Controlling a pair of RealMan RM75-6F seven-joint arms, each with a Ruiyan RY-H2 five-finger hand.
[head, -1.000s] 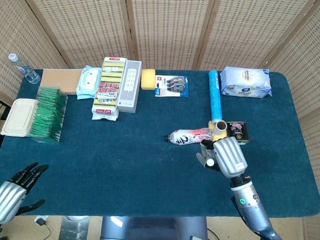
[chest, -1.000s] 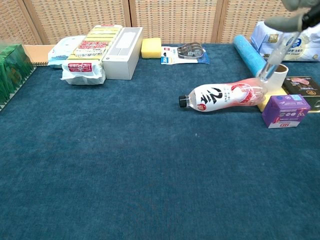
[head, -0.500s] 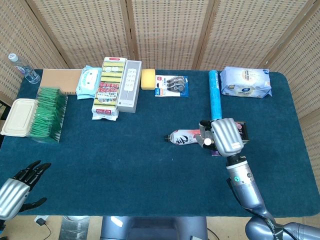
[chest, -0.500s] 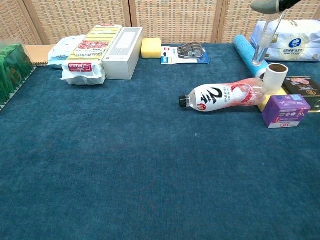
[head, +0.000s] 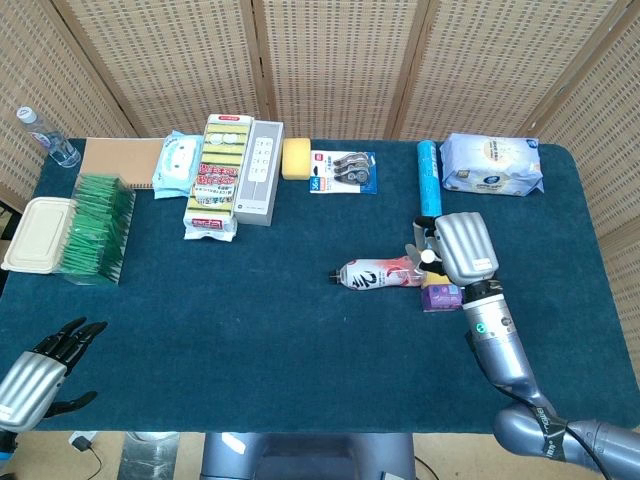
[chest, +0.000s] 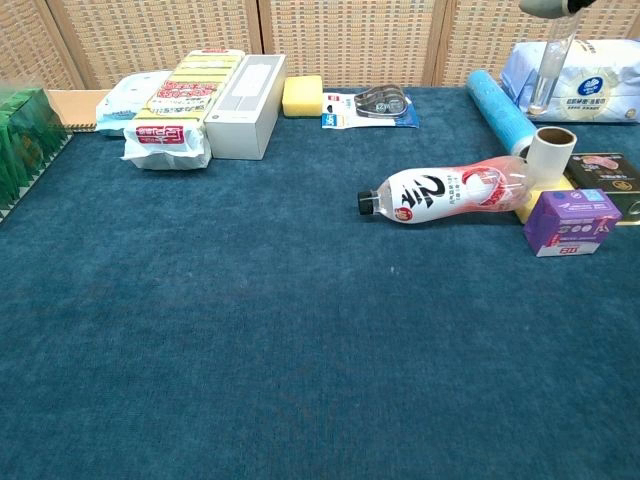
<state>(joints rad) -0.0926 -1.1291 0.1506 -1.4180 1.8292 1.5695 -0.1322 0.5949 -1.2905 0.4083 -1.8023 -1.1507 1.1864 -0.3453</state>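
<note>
Head view: finds the right robot hand (head: 462, 248) raised over the right half of the blue worktop (head: 250, 320), grey back turned up, fingers curled under and grasping a clear tube (chest: 551, 62). Seen plainly only from the chest camera: slim, see-through, nearly upright, hanging from the edge of the hand at the top of the frame, with its lower end in the air in front of the white wipes pack (chest: 590, 80). From above, shows as no more than a small white bit at the fingers.

Directly beneath and beside that hand:
- a drink bottle (head: 380, 273) lying on its side, black cap to the left, white label with bold black script, pink toward the base;
- a white roll (chest: 551, 155) standing upright at the bottle's base, resting on a yellow block (chest: 530, 207);
- a purple box (chest: 571, 222) just right of the bottle's base, touching the yellow block;
- a dark tin (chest: 605, 172) behind the purple box;
- a blue roll (head: 430, 178) lying lengthwise behind, toward the wipes pack.

Finds the left robot hand (head: 45, 365) low at the near left corner, over the worktop, released, dark fingers spread and grasping nothing, well apart from everything.

Along the far left: a sponge pack (head: 220, 175) with a white box (head: 258, 172) touching its right side, a yellow sponge (head: 295, 158), a correction tape pack (head: 343, 171), a green stack (head: 95, 228) and a beige container (head: 38, 232).
</note>
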